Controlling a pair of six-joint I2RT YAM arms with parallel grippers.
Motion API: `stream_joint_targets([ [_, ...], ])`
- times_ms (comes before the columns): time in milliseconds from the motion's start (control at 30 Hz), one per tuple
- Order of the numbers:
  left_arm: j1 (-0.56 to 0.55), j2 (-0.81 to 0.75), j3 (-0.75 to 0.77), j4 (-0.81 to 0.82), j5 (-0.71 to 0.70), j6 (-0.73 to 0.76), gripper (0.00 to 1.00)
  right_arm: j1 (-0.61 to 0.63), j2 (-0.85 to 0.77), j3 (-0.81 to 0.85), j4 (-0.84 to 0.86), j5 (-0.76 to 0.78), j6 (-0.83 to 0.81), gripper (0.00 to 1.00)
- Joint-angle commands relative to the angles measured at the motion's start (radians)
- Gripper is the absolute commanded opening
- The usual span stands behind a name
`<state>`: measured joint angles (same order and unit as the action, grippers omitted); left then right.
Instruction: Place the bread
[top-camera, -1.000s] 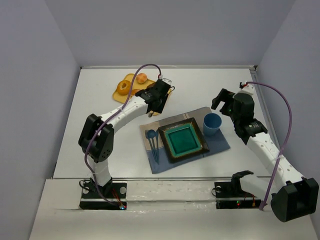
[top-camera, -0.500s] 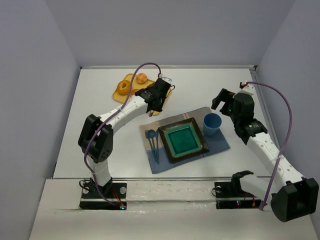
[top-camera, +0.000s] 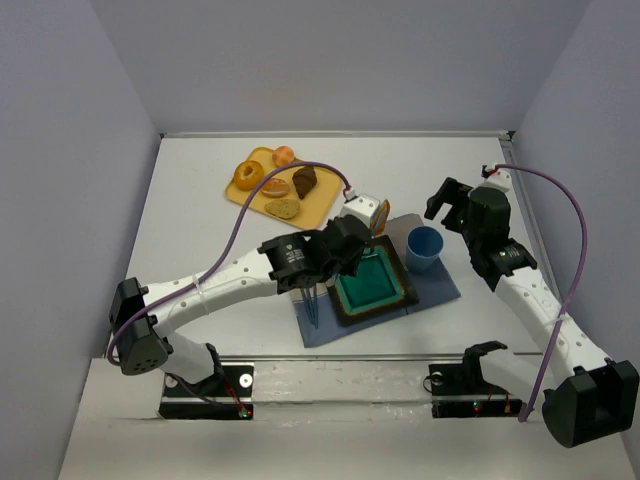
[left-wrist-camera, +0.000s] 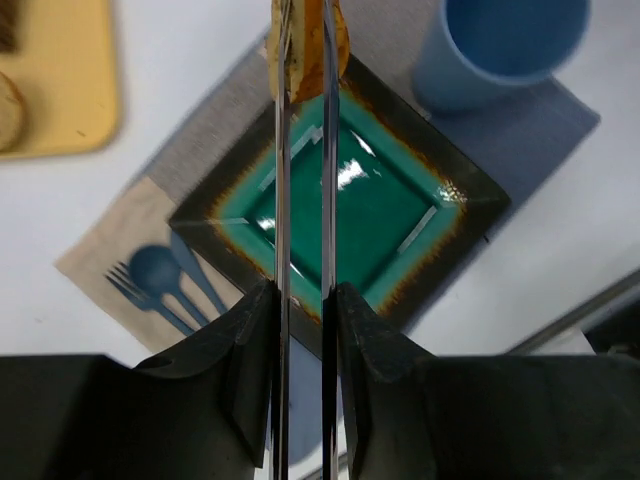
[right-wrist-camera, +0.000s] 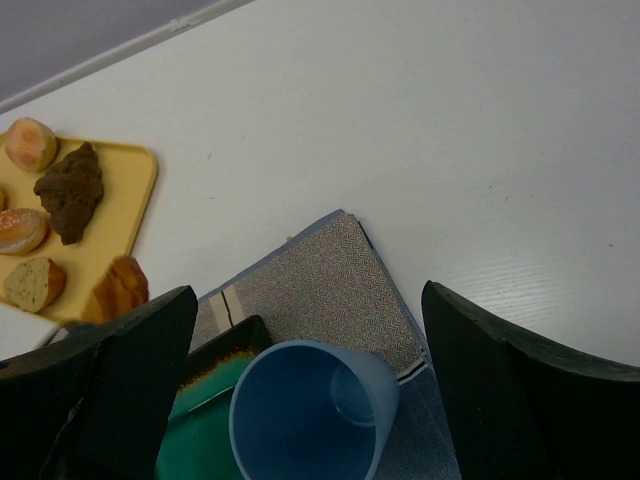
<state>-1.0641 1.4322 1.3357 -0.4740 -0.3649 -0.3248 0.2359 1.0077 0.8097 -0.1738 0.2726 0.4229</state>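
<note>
The left gripper (left-wrist-camera: 304, 22) pinches the bread (left-wrist-camera: 308, 58) on edge between its two thin fingers and holds it in the air above the far corner of the teal square plate (top-camera: 375, 285). The plate lies on a grey-blue placemat (top-camera: 440, 285) in the middle of the desk (top-camera: 200, 230), toward the near edge.

A blue cup (top-camera: 424, 247) stands on the mat just beside the plate's right side, close to the held bread. A blue fork and spoon (left-wrist-camera: 160, 280) lie on the mat at the plate's left, mostly hidden under the left arm in the top view.

Toward the far edge, left of centre, a yellow tray (top-camera: 322, 200) carries a doughnut (top-camera: 247, 175), a round bun (top-camera: 284, 155), a dark brown wedge (top-camera: 305, 180) and two paler slices (top-camera: 283, 208). Its near corner is near the left gripper.

The right gripper (right-wrist-camera: 308, 295) hangs just beyond the cup toward the right edge, fingers spread wide and holding nothing.

The plate's glazed face is uncovered. White desk shows along the left edge, in the far right corner and between the mat and the near edge.
</note>
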Motion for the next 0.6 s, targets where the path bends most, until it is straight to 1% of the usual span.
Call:
stream_joint_targets([
  [0, -0.147, 0.005, -0.064, -0.092, -0.086, -0.213, 0.17, -0.004, -0.026, 0.023, 0.013, 0.004, -0.001, 1.0],
  [33, -0.216, 0.016, -0.064, -0.141, -0.098, -0.271, 0.19, -0.004, -0.027, 0.023, 0.013, -0.001, -0.001, 1.0],
  [67, -0.246, 0.046, -0.047, -0.182, -0.115, -0.305, 0.21, -0.004, -0.029, 0.023, 0.011, -0.001, 0.002, 1.0],
  [100, -0.273, 0.065, -0.035, -0.254, -0.162, -0.374, 0.22, -0.004, -0.032, 0.022, 0.011, -0.007, 0.002, 1.0],
  [133, -0.296, 0.082, -0.027, -0.255, -0.175, -0.375, 0.22, -0.004, -0.032, 0.022, 0.013, -0.01, 0.004, 1.0],
  [167, -0.327, 0.115, -0.008, -0.308, -0.183, -0.42, 0.23, -0.004, -0.034, 0.02, 0.011, -0.012, 0.004, 1.0],
  [267, -0.352, 0.16, 0.006, -0.35, -0.189, -0.457, 0.25, -0.004, -0.038, 0.019, 0.011, -0.016, 0.002, 1.0],
  [333, -0.355, 0.163, 0.003, -0.35, -0.187, -0.462, 0.26, -0.004, -0.044, 0.017, 0.01, -0.013, 0.004, 1.0],
  [367, -0.356, 0.16, 0.002, -0.344, -0.184, -0.461, 0.31, -0.004, -0.047, 0.016, 0.01, -0.012, 0.007, 1.0],
  [400, -0.356, 0.154, 0.002, -0.335, -0.177, -0.461, 0.31, -0.004, -0.047, 0.016, 0.01, -0.01, 0.005, 1.0],
  [433, -0.359, 0.146, -0.004, -0.313, -0.16, -0.448, 0.38, -0.004, -0.049, 0.016, 0.01, -0.01, 0.005, 1.0],
  [467, -0.359, 0.137, -0.009, -0.305, -0.154, -0.442, 0.43, -0.004, -0.049, 0.016, 0.01, -0.009, 0.005, 1.0],
  [500, -0.362, 0.12, -0.018, -0.301, -0.152, -0.436, 0.51, -0.004, -0.049, 0.016, 0.011, -0.01, 0.005, 1.0],
  [567, -0.364, 0.1, -0.029, -0.272, -0.155, -0.425, 0.58, -0.004, -0.043, 0.017, 0.011, -0.013, 0.005, 1.0],
])
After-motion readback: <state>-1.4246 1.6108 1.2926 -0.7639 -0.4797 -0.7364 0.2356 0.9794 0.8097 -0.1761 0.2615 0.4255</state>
